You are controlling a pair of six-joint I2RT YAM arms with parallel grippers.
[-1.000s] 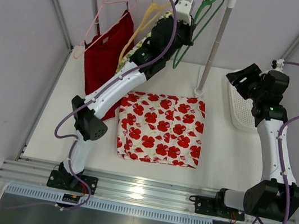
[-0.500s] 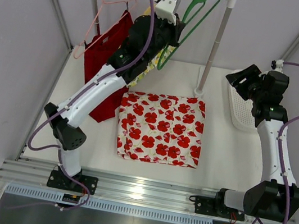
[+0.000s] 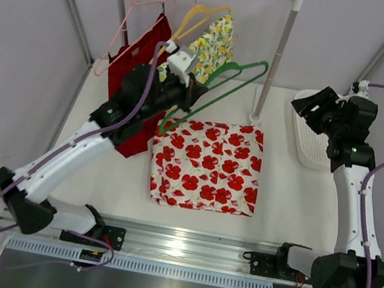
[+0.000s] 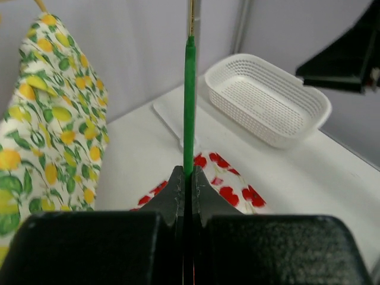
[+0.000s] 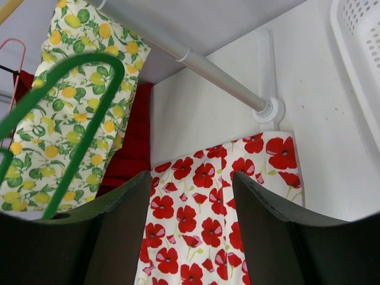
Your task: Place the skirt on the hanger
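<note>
Top external shows our left tool (image 3: 193, 97) clamped shut on the hanger (image 3: 233, 90), held below the rail. The skirt (image 3: 205, 164) lies flat on the table (image 3: 279, 194) near its middle. Our right tool (image 3: 320, 106) gapes, empty. We judge the hanger is being fetched; next it must be lowered beside the skirt.

Overhead view down onto table (image 3: 293, 196) — both wrist views close, sharing skirt (image 3: 205, 164)
</note>
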